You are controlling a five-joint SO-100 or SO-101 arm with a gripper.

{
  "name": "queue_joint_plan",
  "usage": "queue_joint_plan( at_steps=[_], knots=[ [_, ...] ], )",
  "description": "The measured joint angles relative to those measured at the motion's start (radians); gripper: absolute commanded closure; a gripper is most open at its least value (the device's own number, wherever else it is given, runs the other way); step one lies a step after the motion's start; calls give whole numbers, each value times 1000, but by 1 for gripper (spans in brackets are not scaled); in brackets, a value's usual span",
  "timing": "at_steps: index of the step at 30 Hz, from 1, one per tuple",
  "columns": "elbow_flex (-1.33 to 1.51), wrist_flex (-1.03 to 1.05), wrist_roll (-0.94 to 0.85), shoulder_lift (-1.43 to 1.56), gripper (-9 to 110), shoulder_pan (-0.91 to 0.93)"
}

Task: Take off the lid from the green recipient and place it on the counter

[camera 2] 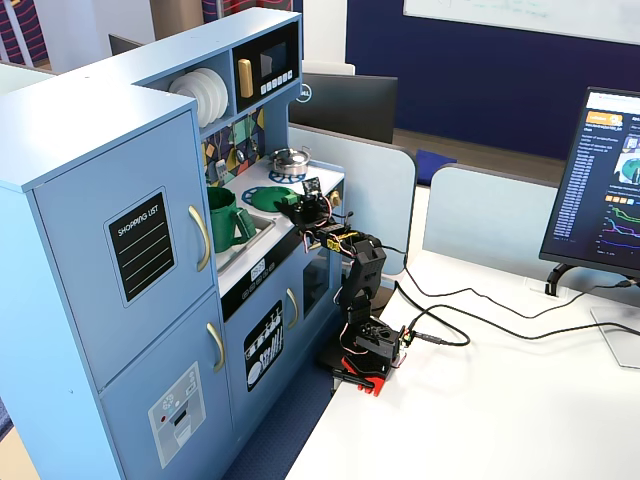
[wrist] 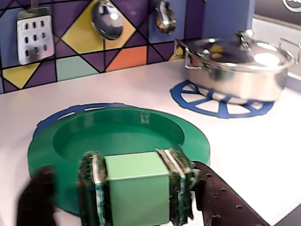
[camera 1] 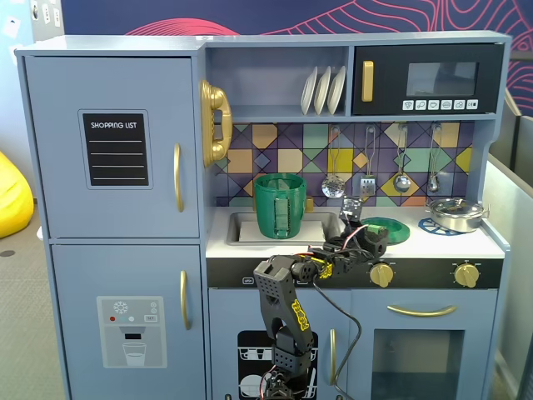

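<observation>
Item, lid (wrist: 117,136): I am seeing it lying flat on the counter (wrist: 244,141) over a blue burner ring, toward the front edge. Gripper (wrist: 136,188): its fingers are around a light-green block at the lid's near edge. Green recipient (camera 1: 280,205): standing uncovered in the sink recess. Silver pan (wrist: 240,70): sitting toward the back right corner.

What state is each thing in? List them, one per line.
lid: off the pot, flat on the counter over a burner ring.
green recipient: upright in the sink recess, uncovered.
silver pan: covered, on the other burner ring.
hand: at the lid's near edge; open or shut unclear.
</observation>
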Motion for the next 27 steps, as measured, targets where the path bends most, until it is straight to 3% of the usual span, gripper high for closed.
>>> queue_joint_plan(
  at_steps=[10, 17, 22, 27],
  knots=[
    [21, -12, 20, 15, 58, 18],
    [61, 51, 20, 169, 61, 35],
    [112, 287, 29, 376, 65, 38],
    [103, 733, 38, 623, 68, 14]
  ],
)
